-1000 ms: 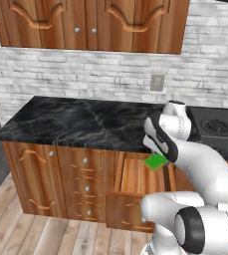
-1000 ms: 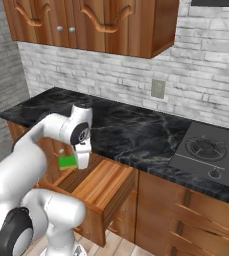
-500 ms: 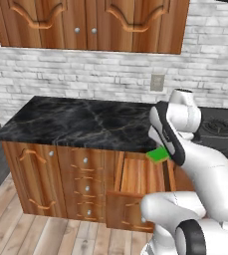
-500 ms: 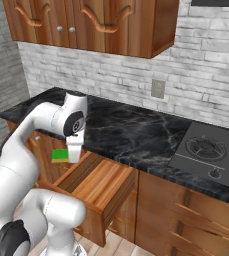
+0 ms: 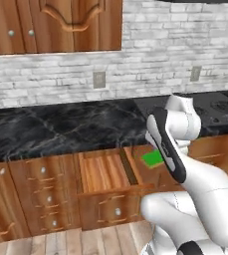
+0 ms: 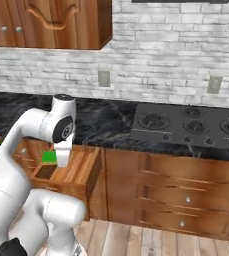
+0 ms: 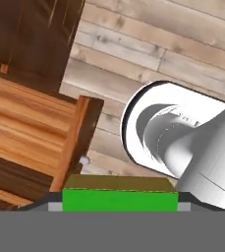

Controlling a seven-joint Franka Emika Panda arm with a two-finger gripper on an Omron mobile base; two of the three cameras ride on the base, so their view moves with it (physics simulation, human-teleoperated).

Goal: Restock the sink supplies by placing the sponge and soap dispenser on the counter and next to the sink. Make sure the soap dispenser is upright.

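The green-topped sponge point(image 7: 120, 199) sits between my gripper's fingertips point(image 7: 120, 205), with its yellow layer showing along its upper edge. My gripper point(image 6: 61, 157) is shut on the sponge point(image 6: 49, 157) and holds it in front of the open drawer, lower than the counter's top. In the left base view the sponge point(image 5: 153, 158) peeks out from behind my forearm. The black marble counter point(image 5: 60, 128) point(image 6: 102, 125) runs along the brick wall. The soap dispenser and the sink are out of view.
A wooden drawer point(image 5: 105, 172) point(image 6: 73, 167) stands pulled out under the counter, in front of my arm. A black stovetop point(image 6: 191, 125) point(image 5: 216, 106) lies to the right. Wall cabinets point(image 5: 56, 25) hang overhead. Wooden floor point(image 7: 148, 59) lies below.
The whole picture has shifted, so the camera has moved to the right along the counter and the stovetop shows more. The sponge stays in my grip.
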